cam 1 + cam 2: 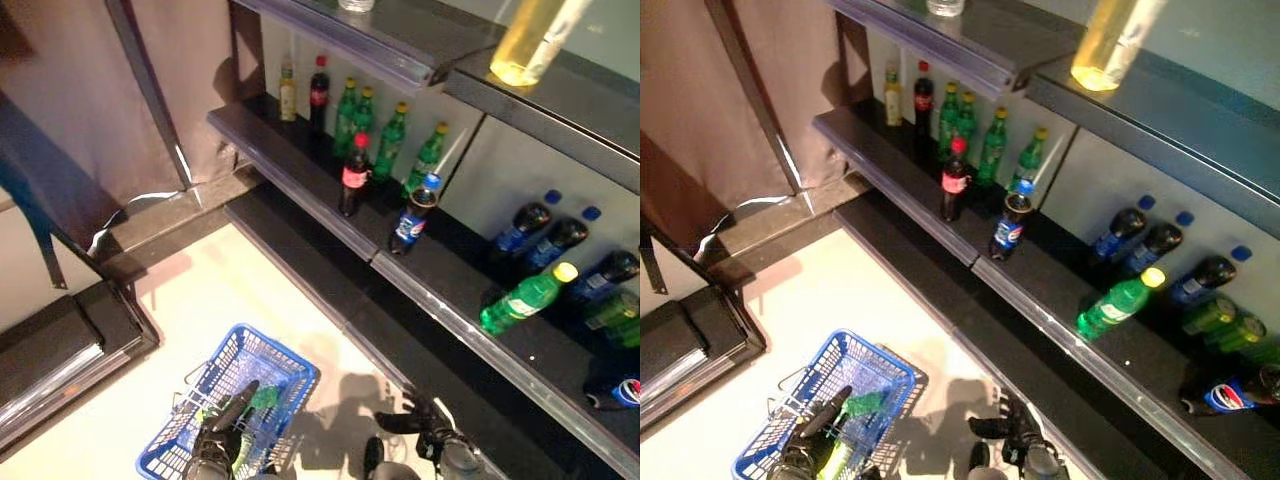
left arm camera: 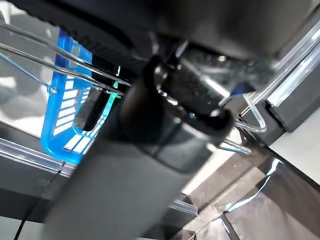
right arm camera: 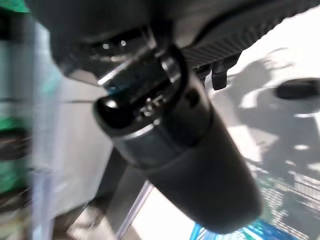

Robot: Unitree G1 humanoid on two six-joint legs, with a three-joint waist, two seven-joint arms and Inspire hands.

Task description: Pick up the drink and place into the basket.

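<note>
A blue plastic basket (image 1: 290,372) hangs low at the lower left, above the pale floor. Inside it lies a green drink bottle (image 1: 264,398), seen too in the right eye view (image 1: 866,404). My left hand (image 1: 218,438) is over the basket, curled round its wire handle (image 2: 248,116). My right hand (image 1: 424,424) hovers empty to the basket's right, near the lowest shelf's front edge, fingers spread. More drinks stand on the shelf: a red-label cola bottle (image 1: 354,176), a blue-label cola bottle (image 1: 411,222) and several green bottles (image 1: 390,140).
A dark shelf unit (image 1: 300,175) runs diagonally from upper left to lower right. A green bottle with a yellow cap (image 1: 524,298) stands among dark bottles on the right. A yellow bottle (image 1: 530,40) stands on the top shelf. A low dark platform (image 1: 60,350) sits at the left.
</note>
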